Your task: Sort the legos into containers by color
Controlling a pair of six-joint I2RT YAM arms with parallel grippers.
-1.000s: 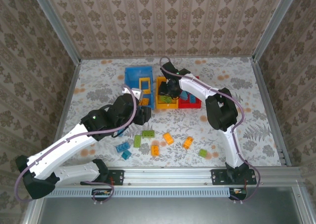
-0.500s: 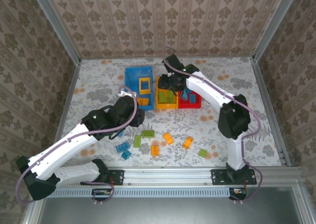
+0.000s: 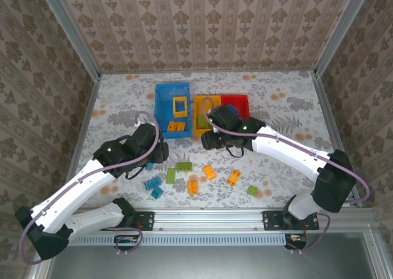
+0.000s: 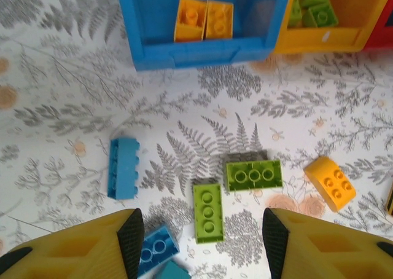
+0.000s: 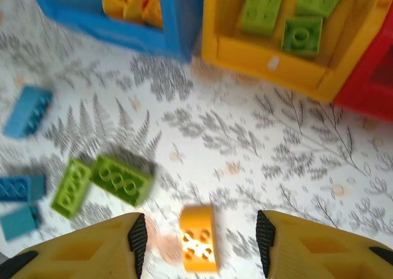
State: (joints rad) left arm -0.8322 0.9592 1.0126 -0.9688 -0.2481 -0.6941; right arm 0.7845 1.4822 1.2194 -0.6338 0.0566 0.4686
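Since a second earlier, your left gripper [image 4: 201, 233] had backed off the large blue plastic bin [image 4: 196, 53] and your right gripper [image 5: 201, 237] had swung off the small yellow plastic bin [image 5: 270, 67]. Both hung spread and empty over loose studded plastic bricks on the table [image 4: 61, 107]. The lime green brick [image 4: 207, 211] under the left and the orange brick [image 5: 198, 239] under the right looked light, rigid and slick, best pinched across their flat long sides.
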